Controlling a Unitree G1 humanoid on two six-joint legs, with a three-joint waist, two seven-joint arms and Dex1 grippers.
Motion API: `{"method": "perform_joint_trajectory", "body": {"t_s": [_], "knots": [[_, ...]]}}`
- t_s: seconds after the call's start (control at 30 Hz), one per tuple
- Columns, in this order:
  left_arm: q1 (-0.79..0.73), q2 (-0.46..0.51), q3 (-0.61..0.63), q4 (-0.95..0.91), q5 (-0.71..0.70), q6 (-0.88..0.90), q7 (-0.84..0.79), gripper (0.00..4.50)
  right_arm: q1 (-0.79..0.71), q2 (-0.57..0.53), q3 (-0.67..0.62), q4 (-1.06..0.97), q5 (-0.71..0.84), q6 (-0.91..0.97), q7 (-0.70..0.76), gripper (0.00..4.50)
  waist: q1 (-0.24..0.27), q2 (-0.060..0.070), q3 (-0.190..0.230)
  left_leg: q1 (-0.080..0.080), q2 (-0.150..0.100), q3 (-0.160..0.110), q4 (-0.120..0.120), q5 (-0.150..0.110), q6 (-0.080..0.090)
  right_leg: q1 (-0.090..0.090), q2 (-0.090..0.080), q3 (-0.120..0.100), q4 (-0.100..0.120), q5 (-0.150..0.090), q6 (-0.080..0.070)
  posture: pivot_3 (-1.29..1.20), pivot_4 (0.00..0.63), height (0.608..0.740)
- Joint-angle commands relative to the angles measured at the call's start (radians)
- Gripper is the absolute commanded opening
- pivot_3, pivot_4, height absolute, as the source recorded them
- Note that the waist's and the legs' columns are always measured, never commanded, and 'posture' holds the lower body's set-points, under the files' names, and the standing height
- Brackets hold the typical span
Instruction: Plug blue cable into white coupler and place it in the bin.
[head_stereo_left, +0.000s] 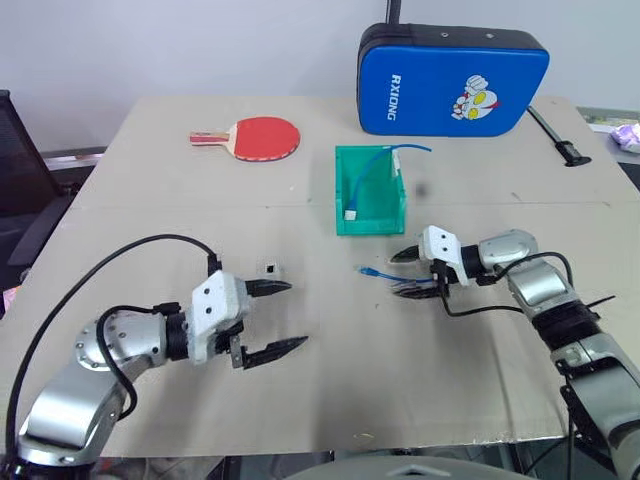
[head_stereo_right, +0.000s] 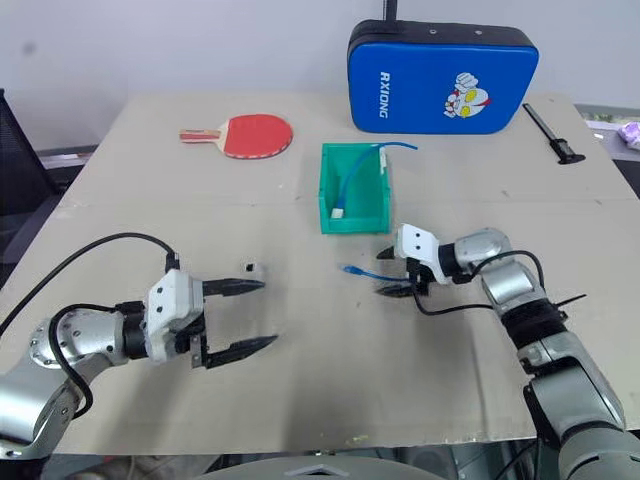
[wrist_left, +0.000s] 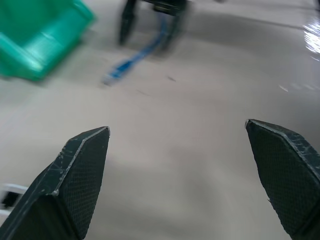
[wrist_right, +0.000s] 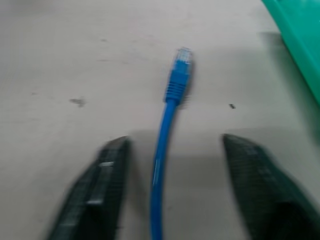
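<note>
"RXIONG" is read in white letters on the blue pad (head_stereo_left: 453, 80) at the table's far edge, w/ a cartoon figure printed beside it; no other writing can be made out.

The blue cable (head_stereo_left: 385, 275) is seen lying on the table (head_stereo_left: 330, 390) just in front of the bin (head_stereo_left: 369, 191), long axis running roughly left-right, clear plug end pointed to the robot's left, other end running in betw. the fingers of the right gripper (head_stereo_left: 408, 272). In the right wrist view the cable (wrist_right: 167, 145) is shown passing betw. the two fingers w/ a gap on each side; jaws spread, nothing pinched.

The white coupler (head_stereo_left: 270, 268) is set on the table just beside the upper fingertip of the left gripper (head_stereo_left: 280, 317), dark socket visible; touching or not cannot be told. Left jaws are held wide, nothing betw. them.

The bin is placed mid-table, lower lip toward the robot; a second blue cable (head_stereo_left: 372, 170) w/ a white end piece is draped inside and over its far rim.

A red paddle (head_stereo_left: 255, 137) is laid far left, well apart. A black tool (head_stereo_left: 558, 137) is laid near the table's right edge. Bare tabletop is left betw. the two grippers and toward the near edge.
</note>
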Motion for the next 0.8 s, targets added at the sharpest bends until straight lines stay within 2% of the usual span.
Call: {"method": "perform_joint_trajectory", "body": {"t_s": [0.03, 0.23, 0.4, 0.53, 0.67, 0.8], "knots": [[-0.107, -0.01, -0.05, 0.031, 0.014, 0.046, 0.041, 4.5, 0.071, -0.062, -0.093, -0.174, 0.086, 0.076, 0.002, 4.39, 0.001, 0.0, 0.0, 0.0, 0.0, 0.0, 0.0, 0.0, 0.0, 0.0, 0.0, 0.0, 0.0, 0.0, 0.0, 0.0, 0.15, 0.728], [-0.434, -0.004, -0.283, 0.25, 0.172, 0.021, -0.06, 4.5, 0.332, -0.17, -0.225, -0.473, 0.251, 0.273, -0.03, 4.39, 0.0, 0.0, 0.0, 0.001, -0.002, -0.001, 0.0, 0.0, 0.0, 0.001, 0.001, -0.001, 0.001, 0.0, 0.0, 0.0, 0.15, 0.728], [-0.668, -0.049, -0.438, 0.48, 0.295, -0.072, -0.185, 4.5, 0.484, -0.176, -0.326, -0.634, 0.363, 0.382, -0.114, 4.39, -0.002, -0.001, 0.0, 0.001, -0.003, 0.0, 0.001, 0.0, 0.0, 0.001, 0.004, 0.001, 0.0, 0.0, 0.0, 0.0, 0.15, 0.728], [-0.853, -0.14, -0.556, 0.737, 0.406, -0.214, -0.293, 4.5, 0.683, -0.133, -0.421, -0.748, 0.369, 0.32, -0.208, 4.39, 0.007, -0.002, -0.001, 0.0, -0.003, 0.0, 0.001, 0.0, 0.0, 0.001, 0.004, 0.0, 0.0, 0.0, 0.0, 0.0, 0.15, 0.728], [-0.943, -0.217, -0.589, 0.937, 0.47, -0.323, -0.321, 4.5, 0.776, -0.091, -0.466, -0.809, 0.395, 0.27, -0.247, 4.39, -0.004, -0.002, 0.0, -0.001, -0.004, 0.0, 0.002, 0.0, 0.0, 0.0, 0.004, 0.001, 0.0, 0.0, 0.001, 0.0, 0.15, 0.728], [-0.99, -0.282, -0.602, 1.055, 0.503, -0.401, -0.355, 4.5, 0.804, -0.077, -0.481, -0.839, 0.406, 0.273, -0.295, 4.39, -0.004, -0.004, 0.0, -0.001, -0.004, 0.0, 0.003, 0.0, 0.001, 0.0, 0.004, 0.003, 0.0, 0.0, 0.001, 0.0, 0.15, 0.728]]}}
